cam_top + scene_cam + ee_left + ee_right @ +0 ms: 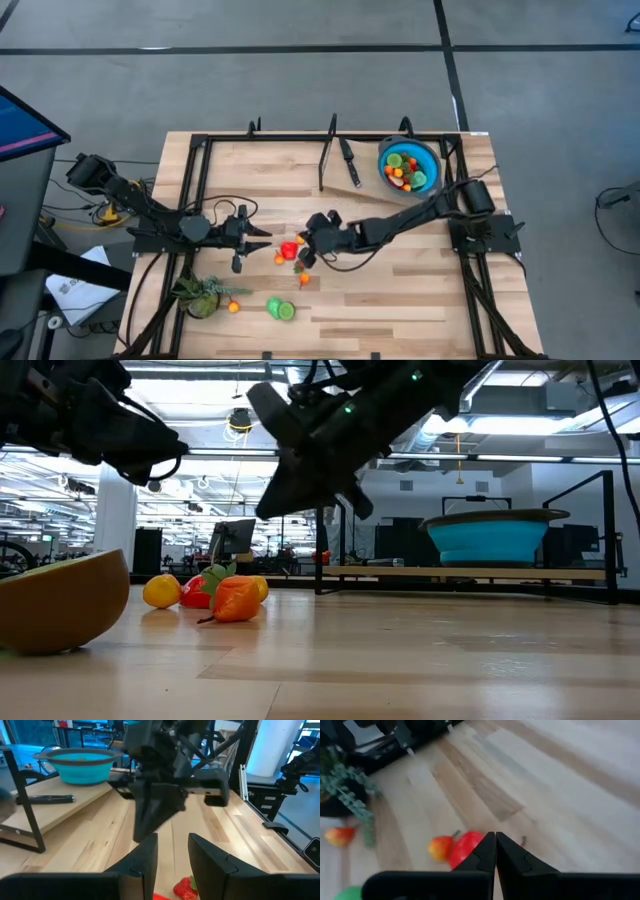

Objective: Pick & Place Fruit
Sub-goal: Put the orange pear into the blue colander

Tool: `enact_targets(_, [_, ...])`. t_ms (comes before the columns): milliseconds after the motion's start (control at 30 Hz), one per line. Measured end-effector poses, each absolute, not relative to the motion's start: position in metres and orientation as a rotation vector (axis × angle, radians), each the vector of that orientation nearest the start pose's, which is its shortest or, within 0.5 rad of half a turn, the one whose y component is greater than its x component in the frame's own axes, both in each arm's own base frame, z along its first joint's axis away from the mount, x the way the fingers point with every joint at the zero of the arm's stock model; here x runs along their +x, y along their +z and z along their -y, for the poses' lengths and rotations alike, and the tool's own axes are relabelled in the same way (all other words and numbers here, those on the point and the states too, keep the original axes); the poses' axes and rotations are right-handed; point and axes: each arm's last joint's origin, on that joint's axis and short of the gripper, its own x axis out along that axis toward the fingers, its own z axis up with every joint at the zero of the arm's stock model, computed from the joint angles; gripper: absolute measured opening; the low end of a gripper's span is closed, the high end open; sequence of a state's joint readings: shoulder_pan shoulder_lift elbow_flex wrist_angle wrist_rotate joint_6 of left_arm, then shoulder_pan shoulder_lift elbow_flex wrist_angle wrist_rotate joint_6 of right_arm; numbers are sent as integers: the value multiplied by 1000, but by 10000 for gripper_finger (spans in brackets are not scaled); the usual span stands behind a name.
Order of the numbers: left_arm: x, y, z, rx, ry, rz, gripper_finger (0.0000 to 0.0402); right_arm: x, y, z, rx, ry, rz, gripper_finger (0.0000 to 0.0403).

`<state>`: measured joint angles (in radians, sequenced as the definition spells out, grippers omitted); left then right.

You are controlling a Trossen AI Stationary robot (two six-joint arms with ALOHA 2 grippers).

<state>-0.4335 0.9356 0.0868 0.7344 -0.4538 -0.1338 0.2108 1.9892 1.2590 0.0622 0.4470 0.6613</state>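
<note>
Fruit cluster [292, 254] lying mid-tabletop [400, 290], right claw [495, 851] hovering just above red piece [465, 847], fingers pressed together, holding nothing. Step seeming: approaching next pick. Next move calling for spreading fingers, descending. Left claw [172, 851] waiting nearby, narrowly parted, empty. Blue bowl [409, 166] already holding several fruits. Fruit types hard telling; nearest piece cut off in low view.

Two dark, jointed arms with black cables
</note>
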Motion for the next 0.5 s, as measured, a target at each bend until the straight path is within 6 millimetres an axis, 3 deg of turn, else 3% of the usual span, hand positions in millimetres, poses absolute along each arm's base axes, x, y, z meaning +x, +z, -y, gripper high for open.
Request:
enact_targets(100, [154, 161, 57, -82, 32, -102, 103, 422, 164, -82, 470, -434, -532, 25])
enact_targets(233, [154, 161, 57, -81, 35, -101, 103, 431, 160, -85, 522, -444, -522, 83])
enact_targets(500, [154, 161, 57, -81, 35, -97, 103, 449, 130, -84, 554, -488, -556, 202])
